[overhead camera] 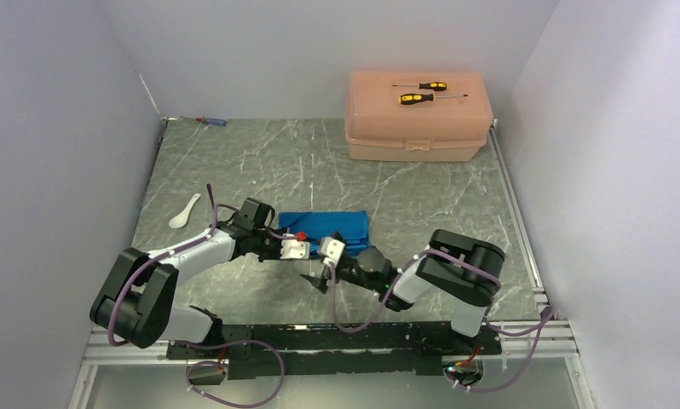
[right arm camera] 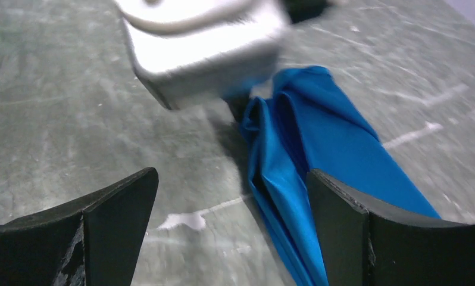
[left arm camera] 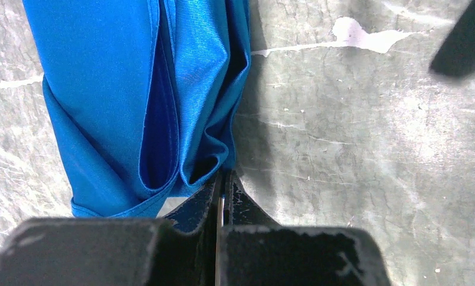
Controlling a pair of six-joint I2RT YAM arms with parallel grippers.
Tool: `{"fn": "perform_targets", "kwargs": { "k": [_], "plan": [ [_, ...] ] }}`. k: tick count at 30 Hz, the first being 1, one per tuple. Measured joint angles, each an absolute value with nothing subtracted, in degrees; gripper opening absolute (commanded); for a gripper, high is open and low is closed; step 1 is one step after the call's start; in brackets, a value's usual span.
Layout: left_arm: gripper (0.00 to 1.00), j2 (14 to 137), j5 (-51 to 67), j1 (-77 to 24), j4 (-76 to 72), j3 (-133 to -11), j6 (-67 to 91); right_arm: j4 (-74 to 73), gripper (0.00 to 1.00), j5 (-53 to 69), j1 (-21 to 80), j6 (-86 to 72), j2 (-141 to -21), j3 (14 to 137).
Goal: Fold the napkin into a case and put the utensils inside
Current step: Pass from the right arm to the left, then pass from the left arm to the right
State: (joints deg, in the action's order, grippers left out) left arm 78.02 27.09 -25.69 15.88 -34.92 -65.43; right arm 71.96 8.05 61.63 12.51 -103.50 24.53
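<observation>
The bright blue napkin [overhead camera: 324,224] lies folded into a long strip mid-table. In the left wrist view the napkin [left arm camera: 134,89] gapes in loose pocket-like folds. My left gripper [left arm camera: 223,177] [overhead camera: 301,247] is shut, pinching the near edge of the cloth. Just to the right, my right gripper [right arm camera: 230,176] [overhead camera: 337,240] stands wide open with nothing between its fingers. Its right finger [right arm camera: 336,214] is beside the napkin [right arm camera: 318,131]. The white spoon [overhead camera: 184,211] lies on the table to the left, apart from both grippers. The fork is out of view.
A peach plastic box [overhead camera: 417,128] stands at the back right with two yellow-and-black screwdrivers [overhead camera: 422,92] on its lid. A small blue-and-red screwdriver [overhead camera: 210,121] lies at the back left corner. Walls close in both sides, and a metal rail runs along the near edge.
</observation>
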Motion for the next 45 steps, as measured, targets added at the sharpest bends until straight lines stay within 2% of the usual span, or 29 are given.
{"fn": "perform_targets", "kwargs": {
  "k": [5, 10, 17, 28, 35, 42, 45],
  "plan": [
    [0.03, 78.02, 27.07, -25.69, 15.79, -34.92, -65.28, 81.43, 1.0, -0.93, 59.51, 5.8, -99.66, 14.68],
    [0.03, 78.0, 27.07, -25.69, 15.75, -34.92, -65.25, 83.94, 1.0, 0.32, 53.34, 3.6, -101.54, 12.75],
    [0.03, 77.93, 27.09, -25.58, 15.77, -34.92, -64.79, 80.99, 1.0, 10.57, 52.73, 12.51, -102.67, 20.91],
    [0.03, 77.36, 27.09, -25.26, 15.75, -34.96, -63.26, 81.03, 0.98, 19.99, 53.01, 18.92, -116.86, 29.02],
    [0.03, 77.32, 27.09, -25.19, 15.7, -35.09, -61.82, 81.1, 0.94, 20.91, 54.39, 21.98, -118.89, 32.71],
    [0.03, 77.34, 25.65, -24.71, 15.81, -35.29, -60.84, 81.93, 0.83, 19.18, 55.94, 23.73, -121.19, 34.74],
    [0.03, 77.34, 25.47, -24.62, 15.79, -35.38, -60.07, 82.41, 0.81, 17.85, 56.4, 24.36, -121.58, 35.05]
  ]
}}
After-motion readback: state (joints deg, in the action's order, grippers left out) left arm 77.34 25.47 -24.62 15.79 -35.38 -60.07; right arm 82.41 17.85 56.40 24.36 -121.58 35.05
